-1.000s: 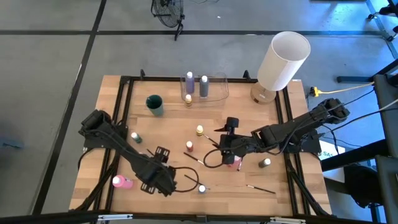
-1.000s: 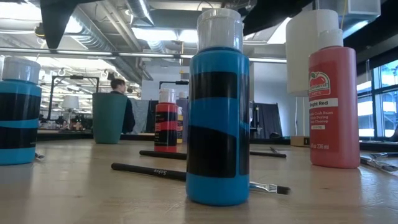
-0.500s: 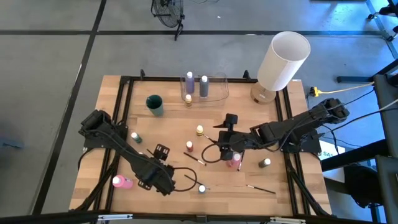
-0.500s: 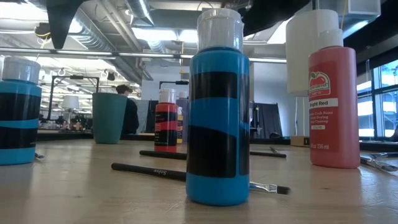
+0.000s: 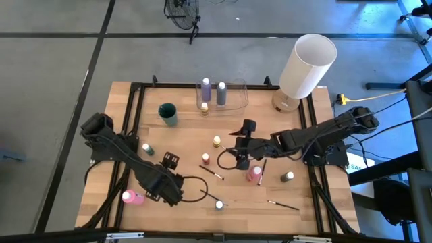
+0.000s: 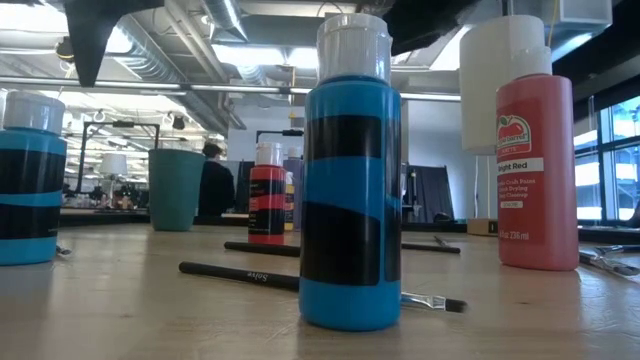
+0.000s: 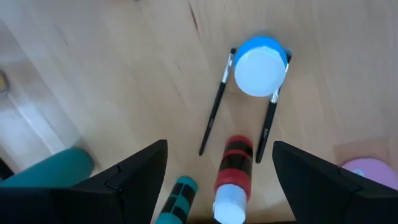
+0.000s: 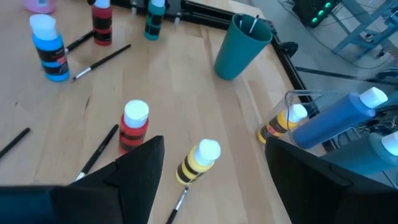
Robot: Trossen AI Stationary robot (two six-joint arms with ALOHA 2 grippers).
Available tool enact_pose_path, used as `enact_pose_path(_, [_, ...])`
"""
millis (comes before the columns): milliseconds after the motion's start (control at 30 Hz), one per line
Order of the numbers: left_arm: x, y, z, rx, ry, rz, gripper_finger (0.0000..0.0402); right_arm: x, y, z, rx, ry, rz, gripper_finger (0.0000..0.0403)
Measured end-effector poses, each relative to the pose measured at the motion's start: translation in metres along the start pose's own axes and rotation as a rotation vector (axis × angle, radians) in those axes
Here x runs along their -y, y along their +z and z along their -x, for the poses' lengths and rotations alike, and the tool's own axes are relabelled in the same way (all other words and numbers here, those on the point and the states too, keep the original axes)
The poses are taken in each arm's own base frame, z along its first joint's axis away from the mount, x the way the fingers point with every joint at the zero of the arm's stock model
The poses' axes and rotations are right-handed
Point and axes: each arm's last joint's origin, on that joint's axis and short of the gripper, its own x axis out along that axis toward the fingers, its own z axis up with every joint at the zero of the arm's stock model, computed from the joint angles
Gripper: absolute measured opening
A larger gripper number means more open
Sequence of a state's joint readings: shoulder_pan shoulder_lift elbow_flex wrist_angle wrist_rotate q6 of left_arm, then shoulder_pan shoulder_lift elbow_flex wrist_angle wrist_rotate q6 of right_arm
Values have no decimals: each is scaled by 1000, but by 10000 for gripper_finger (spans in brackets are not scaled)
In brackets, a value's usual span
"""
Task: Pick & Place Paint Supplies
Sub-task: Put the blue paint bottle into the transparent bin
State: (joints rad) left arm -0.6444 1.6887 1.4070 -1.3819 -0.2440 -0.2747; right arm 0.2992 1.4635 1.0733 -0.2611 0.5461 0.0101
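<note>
Both arms have shifted, so watch your right end effector [image 5: 237, 150], wide and empty: dropping mid-desk could topple the yellow-striped bottle [image 8: 198, 162].

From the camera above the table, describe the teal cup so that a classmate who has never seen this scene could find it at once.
Start at the large white cylinder at the table's far right corner, then move left along the far edge past the clear plastic container holding bottles. Just left of that container stands the teal cup. It is the only open-topped, dark teal vessel; everything small around it is a capped paint bottle or a thin brush.
</note>
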Motion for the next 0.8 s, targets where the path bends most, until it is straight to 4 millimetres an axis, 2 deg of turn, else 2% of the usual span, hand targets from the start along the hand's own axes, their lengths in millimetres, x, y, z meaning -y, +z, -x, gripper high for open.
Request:
enact_pose_path(600, [1,4,0,27,-38,50,288,1,-2,-1,-17,-2,26,284])
enact_pose_path(800, [1,5,0,34,-41,50,288,-2,-2,0,-18,90,26,284])
